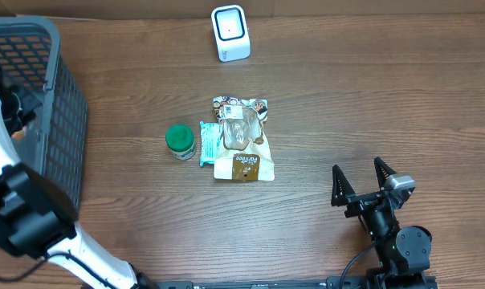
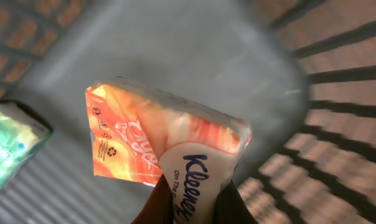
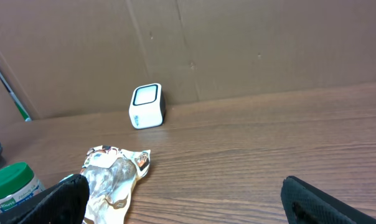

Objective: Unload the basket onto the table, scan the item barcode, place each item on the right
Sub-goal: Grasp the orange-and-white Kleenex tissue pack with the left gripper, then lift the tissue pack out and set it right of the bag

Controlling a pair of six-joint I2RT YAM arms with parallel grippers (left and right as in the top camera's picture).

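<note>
So the claw (image 2: pixel 195 208) is clamped on the bottom edge of an orange Kleenex pack (image 2: pixel 157 134), tilted, with the grey basket (image 2: pixel 194 56) behind it. 1 green pack (image 2: pixel 10 146) lies on the left, pretty blurry.

Quick look at the hardware from my remote seat. The left arm (image 1: pixel 22 213) is two-tone: glossy white links with chunky matte black joint housings, plus a rounded white tube at the near edge. The right arm (image 1: pixel 391 233) is all black, with a fat round joint cap and a small silver-grey block (image 1: pixel 399 184) on top. The right gripper (image 1: pixel 357 167) has two black fingers tapering to points like fangs, and they look matte and a bit grainy on the wrist cam. A thin black cable (image 1: pixel 353 267) curls by its base. The left gripper (image 2: pixel 193 211) only shows as dark, blurry fingers.
</note>
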